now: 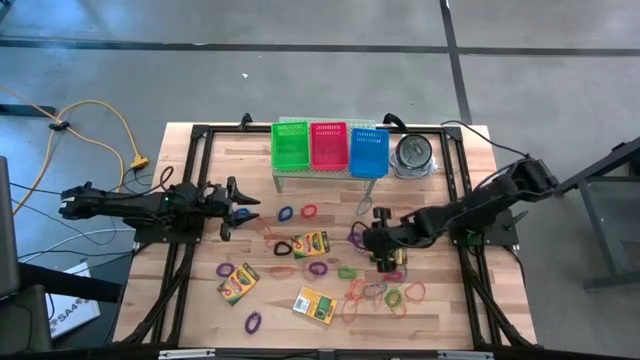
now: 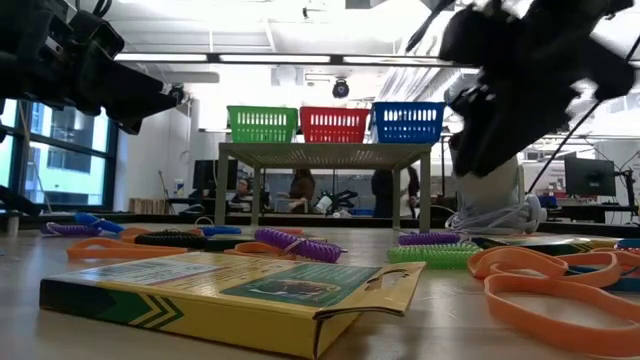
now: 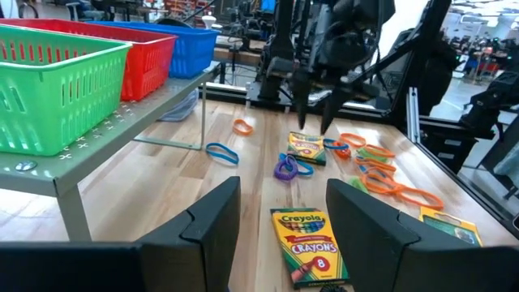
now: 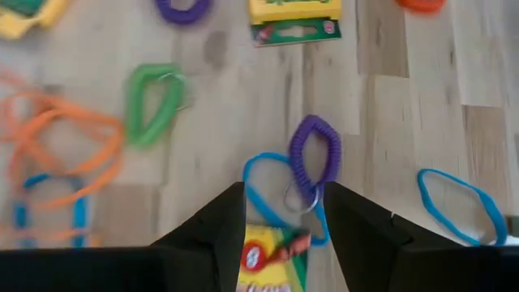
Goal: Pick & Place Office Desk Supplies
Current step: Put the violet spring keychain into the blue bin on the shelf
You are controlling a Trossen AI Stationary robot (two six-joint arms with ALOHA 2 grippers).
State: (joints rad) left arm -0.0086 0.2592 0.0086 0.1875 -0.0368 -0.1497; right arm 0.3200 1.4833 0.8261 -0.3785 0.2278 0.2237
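- The crayon box [image 3: 309,246] lies flat mid-table, its long axis running away from the left gripper [image 3: 280,212].
- Another box [image 4: 268,258] shows between the right gripper's [image 4: 280,212] fingers, partly cut off.
- Both grippers hover part open, holding nothing; a purple loop [image 4: 315,158] lies just beyond the right one.

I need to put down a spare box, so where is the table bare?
Bare wood lies beside the round tin toward the right table edge, and along the left edge in front of the left gripper. It is crowded below the right gripper, where orange loops and crayon boxes lie.
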